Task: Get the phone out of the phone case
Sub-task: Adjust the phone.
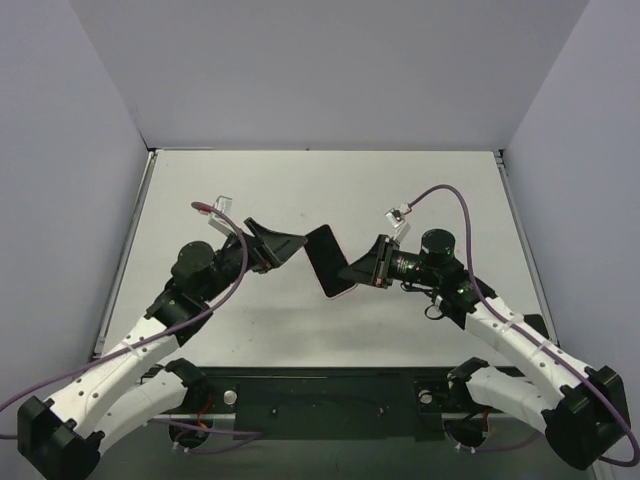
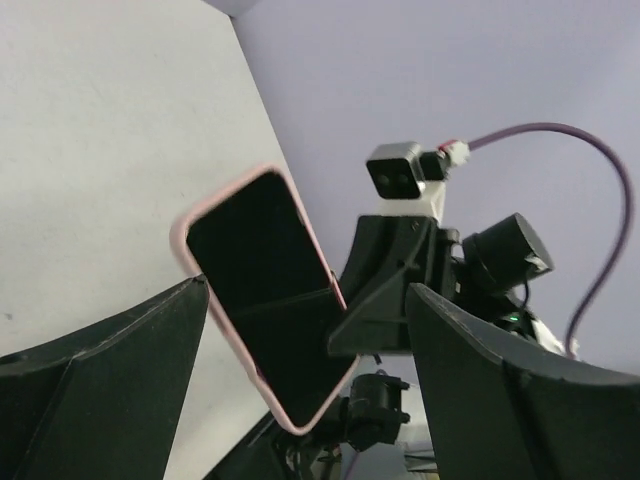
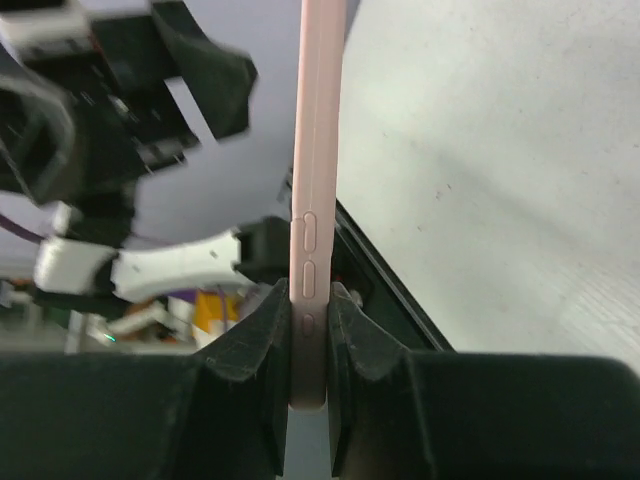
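1. The phone (image 1: 327, 262) sits inside its pink case (image 2: 182, 235), with the dark screen showing and the pink rim running all around it.
2. The phone is held in the air above the table (image 1: 300, 190), between the two arms and tilted on its end.
3. The right claw (image 3: 310, 300) is clamped on the lower end of the case, with one finger (image 3: 262, 330) pressed on the front and the other on the back.
4. In the right wrist view the case is seen edge-on, rising straight up from the grip, with the side buttons (image 3: 309, 235) just above the fingers.
5. The left claw (image 1: 295, 243) has its fingers spread wide apart and holds nothing.
6. It points at the upper corner of the phone from the left and is very close to it; whether a fingertip (image 2: 200, 285) touches the case cannot be told.
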Available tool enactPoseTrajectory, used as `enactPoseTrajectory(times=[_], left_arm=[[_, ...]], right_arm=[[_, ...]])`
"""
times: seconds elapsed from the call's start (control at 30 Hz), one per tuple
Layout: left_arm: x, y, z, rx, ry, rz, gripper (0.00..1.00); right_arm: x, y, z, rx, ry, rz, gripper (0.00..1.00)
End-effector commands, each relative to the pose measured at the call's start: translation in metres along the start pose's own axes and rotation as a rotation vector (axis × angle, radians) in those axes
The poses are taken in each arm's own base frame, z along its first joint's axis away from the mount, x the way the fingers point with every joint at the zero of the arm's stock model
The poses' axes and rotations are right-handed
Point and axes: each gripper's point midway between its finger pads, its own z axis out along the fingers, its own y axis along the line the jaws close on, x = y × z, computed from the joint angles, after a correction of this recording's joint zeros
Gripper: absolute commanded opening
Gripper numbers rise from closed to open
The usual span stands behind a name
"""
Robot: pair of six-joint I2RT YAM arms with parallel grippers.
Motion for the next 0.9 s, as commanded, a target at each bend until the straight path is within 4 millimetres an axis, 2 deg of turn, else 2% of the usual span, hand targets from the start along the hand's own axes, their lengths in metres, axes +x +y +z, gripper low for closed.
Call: enactPoseTrajectory(times=[0.0,0.03,0.1,0.13,0.17,0.2,0.23,0.27,0.3,0.33,0.37,0.4,0.43,0.47,0.57,0.63,0.83,0.87], left_arm=[[-0.029,-0.004,-0.02,-0.155,-0.002,0.319,0.92],[-0.031,-0.004,-0.02,-0.164,0.013,0.344,0.93],[-0.02,-0.013,-0.018,-0.107,0.14,0.41,0.93],[-0.006,-0.021,-0.014,-0.042,0.249,0.43,0.93],[-0.001,-0.03,-0.015,0.008,0.303,0.438,0.93],[0.018,-0.032,-0.017,0.069,0.415,0.433,0.92],[0.028,-0.036,-0.021,0.122,0.469,0.427,0.93],[0.03,-0.045,-0.023,0.186,0.475,0.439,0.93],[0.04,-0.045,-0.03,0.227,0.511,0.426,0.93],[0.036,-0.058,-0.034,0.283,0.471,0.442,0.93],[0.041,-0.056,-0.039,0.305,0.473,0.44,0.94],[0.037,-0.069,-0.044,0.363,0.435,0.456,0.95],[0.046,-0.068,-0.051,0.399,0.463,0.446,0.95],[0.046,-0.077,-0.055,0.444,0.456,0.441,0.95],[0.059,-0.075,-0.064,0.495,0.519,0.408,0.95],[0.067,-0.058,-0.062,0.442,0.577,0.388,0.95],[0.084,-0.046,-0.059,0.457,0.712,0.317,0.94],[0.085,-0.047,-0.058,0.462,0.719,0.313,0.91]], right_arm=[[0.042,0.015,-0.029,0.098,0.272,-0.447,0.0],[0.049,0.018,-0.031,0.084,0.311,-0.463,0.0],[0.059,0.034,-0.033,0.02,0.366,-0.492,0.0],[0.062,0.042,-0.033,-0.013,0.383,-0.513,0.0],[0.068,0.049,-0.034,-0.049,0.409,-0.523,0.0],[0.067,0.056,-0.034,-0.07,0.407,-0.544,0.0],[0.071,0.059,-0.035,-0.087,0.427,-0.543,0.0],[0.07,0.064,-0.035,-0.108,0.434,-0.557,0.0],[0.072,0.065,-0.037,-0.109,0.446,-0.553,0.0],[0.073,0.067,-0.039,-0.12,0.455,-0.562,0.0],[0.075,0.068,-0.041,-0.12,0.466,-0.562,0.0],[0.077,0.07,-0.044,-0.135,0.475,-0.571,0.0],[0.079,0.069,-0.046,-0.139,0.482,-0.566,0.0],[0.081,0.069,-0.047,-0.146,0.485,-0.565,0.0],[0.086,0.069,-0.05,-0.166,0.508,-0.554,0.0],[0.089,0.07,-0.053,-0.179,0.515,-0.553,0.0],[0.084,0.08,-0.053,-0.196,0.492,-0.581,0.0],[0.083,0.08,-0.053,-0.194,0.491,-0.582,0.0]])
